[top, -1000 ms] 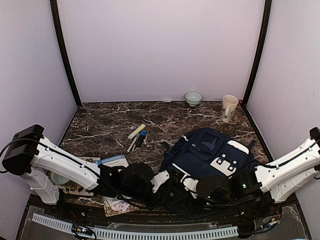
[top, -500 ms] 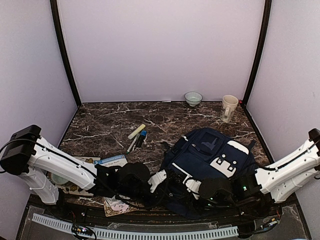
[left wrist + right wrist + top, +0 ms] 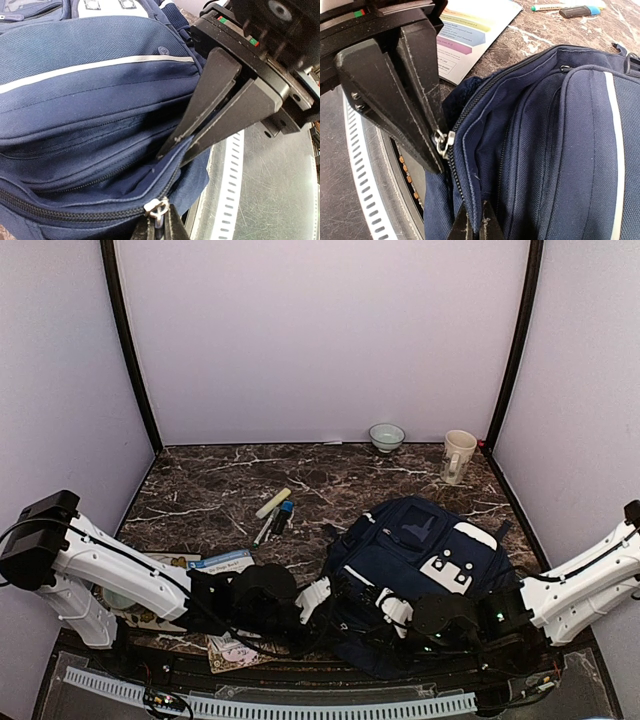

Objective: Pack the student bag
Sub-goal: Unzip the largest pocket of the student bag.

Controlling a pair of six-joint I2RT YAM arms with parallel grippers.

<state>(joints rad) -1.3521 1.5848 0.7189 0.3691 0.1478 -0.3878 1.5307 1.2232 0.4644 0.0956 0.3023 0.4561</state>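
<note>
The navy-blue student bag (image 3: 420, 540) lies on the marble table at centre right, its top opening toward the near edge. My left gripper (image 3: 330, 602) is at that near end. In the left wrist view it (image 3: 159, 231) is shut on the silver zipper pull (image 3: 158, 208) of the main zipper. My right gripper (image 3: 372, 606) faces it from the right. In the right wrist view it (image 3: 474, 226) is shut on the bag's fabric edge beside the zipper (image 3: 470, 165). The zipper pull (image 3: 441, 141) shows there between the left fingers (image 3: 422, 107). The bag's inside is hidden.
A printed booklet (image 3: 225, 562) lies left of the bag, also in the right wrist view (image 3: 470, 35). Markers and a highlighter (image 3: 275, 512) lie mid-table. A bowl (image 3: 386, 436) and a mug (image 3: 458, 455) stand at the back right. A white perforated rail (image 3: 300, 705) runs along the near edge.
The right arm has shifted a little to the right and the left arm a little to the left, both still gripping the bag's near end.
</note>
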